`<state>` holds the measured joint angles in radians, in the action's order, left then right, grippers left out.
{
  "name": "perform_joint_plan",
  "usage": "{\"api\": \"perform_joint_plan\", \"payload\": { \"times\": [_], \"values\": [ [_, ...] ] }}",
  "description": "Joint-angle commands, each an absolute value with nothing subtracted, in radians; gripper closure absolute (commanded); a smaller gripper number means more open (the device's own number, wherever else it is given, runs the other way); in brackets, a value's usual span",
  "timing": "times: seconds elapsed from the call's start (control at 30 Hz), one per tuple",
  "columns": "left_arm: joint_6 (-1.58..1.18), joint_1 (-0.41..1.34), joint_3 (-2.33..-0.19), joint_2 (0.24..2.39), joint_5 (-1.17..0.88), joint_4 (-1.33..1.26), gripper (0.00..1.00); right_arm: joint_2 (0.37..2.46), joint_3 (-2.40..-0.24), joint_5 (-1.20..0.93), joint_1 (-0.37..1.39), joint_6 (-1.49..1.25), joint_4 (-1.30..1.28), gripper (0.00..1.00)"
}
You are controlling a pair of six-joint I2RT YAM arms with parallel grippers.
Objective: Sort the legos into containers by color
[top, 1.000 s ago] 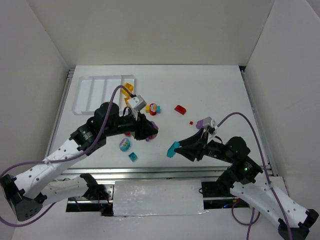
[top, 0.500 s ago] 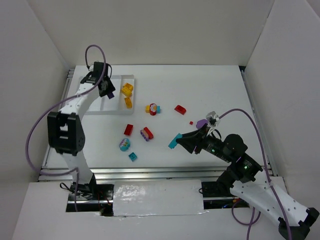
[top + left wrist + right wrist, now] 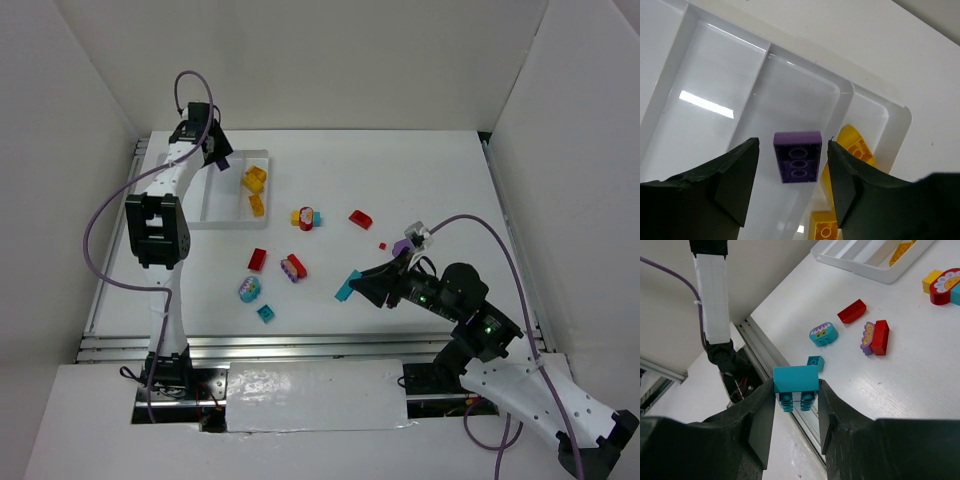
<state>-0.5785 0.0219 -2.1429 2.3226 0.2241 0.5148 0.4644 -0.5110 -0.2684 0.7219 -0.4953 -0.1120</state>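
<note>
1. Left gripper (image 3: 217,152) hangs over the white tray (image 3: 215,224) with its fingers (image 3: 735,170) spread wide. A purple brick (image 3: 797,156) shows between them with a gap on each side, over the compartment next to the outermost one on the tray's right – whether it rests on the floor there, I cannot tell.
2. Right gripper (image 3: 795,390) is well away from the tray, toward the near right, and is clamped on a teal brick (image 3: 795,384) held above the table (image 3: 450,180).
3. Three yellow bricks (image 3: 255,192) lie in the tray's outermost right compartment.
4. Just right of the tray sits a yellow-red-teal cluster (image 3: 306,217), and farther right a red brick (image 3: 360,218).
5. Nearer than the tray lie another red brick (image 3: 257,259), a red-and-purple piece (image 3: 294,267), a teal face piece (image 3: 249,289) and a small teal brick (image 3: 266,313) – all apart from each other.
6. The tray sits in the table's far left corner, close to the left rail; the ground far to its right is open white surface up to the walls.
</note>
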Motion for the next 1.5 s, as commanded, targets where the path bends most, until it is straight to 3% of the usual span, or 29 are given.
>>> {"api": "perform_joint_plan", "payload": {
  "times": [0.0,0.07,0.13,0.3,0.33,0.43,0.53,0.73,0.9,1.0,1.2,1.27,1.4,1.47],
  "values": [
    [-0.569,0.014,-2.093,2.295,0.192,0.448,0.28,0.505,-0.584,-0.267,0.729,-0.454,-0.112,1.00],
    [-0.581,0.005,-2.094,2.302,0.183,0.443,0.24,0.518,-0.597,-0.264,0.729,-0.448,-0.106,1.00],
    [-0.589,0.003,-2.111,2.309,0.178,0.471,0.01,0.531,-0.594,-0.259,0.729,-0.449,-0.091,1.00],
    [-0.607,0.003,-2.093,2.202,0.135,0.511,0.00,0.551,-0.589,-0.219,0.729,-0.504,-0.077,1.00],
    [-0.610,0.003,-2.060,2.100,0.097,0.511,0.00,0.554,-0.594,-0.210,0.729,-0.520,-0.078,1.00],
    [-0.618,0.005,-1.757,1.871,-0.200,0.343,0.00,0.555,-0.609,-0.186,0.727,-0.569,-0.074,1.00],
    [-0.615,0.047,-1.299,1.463,-0.500,0.051,0.00,0.548,-0.633,-0.205,0.716,-0.598,-0.080,1.00],
    [-0.479,0.439,-1.036,1.056,-0.650,-0.008,0.00,0.557,-0.646,-0.445,0.695,-0.584,-0.003,1.00],
    [-0.474,0.674,-0.942,0.914,-0.673,-0.051,0.00,0.587,-0.653,-0.598,0.699,-0.591,0.119,1.00],
    [-0.439,0.733,-0.960,0.907,-0.640,-0.003,0.00,0.612,-0.641,-0.740,0.703,-0.618,0.251,1.00],
    [-0.426,0.802,-0.968,0.954,-0.684,0.025,0.01,0.620,-0.644,-0.750,0.716,-0.607,0.317,1.00],
    [-0.422,0.819,-0.969,0.979,-0.664,0.025,0.03,0.633,-0.649,-0.759,0.716,-0.603,0.333,1.00],
    [-0.428,0.842,-0.976,1.020,-0.702,0.009,0.20,0.647,-0.647,-0.746,0.716,-0.588,0.350,1.00],
    [-0.436,0.848,-0.982,1.034,-0.719,-0.027,0.38,0.653,-0.649,-0.712,0.718,-0.575,0.341,1.00]
  ]
}}
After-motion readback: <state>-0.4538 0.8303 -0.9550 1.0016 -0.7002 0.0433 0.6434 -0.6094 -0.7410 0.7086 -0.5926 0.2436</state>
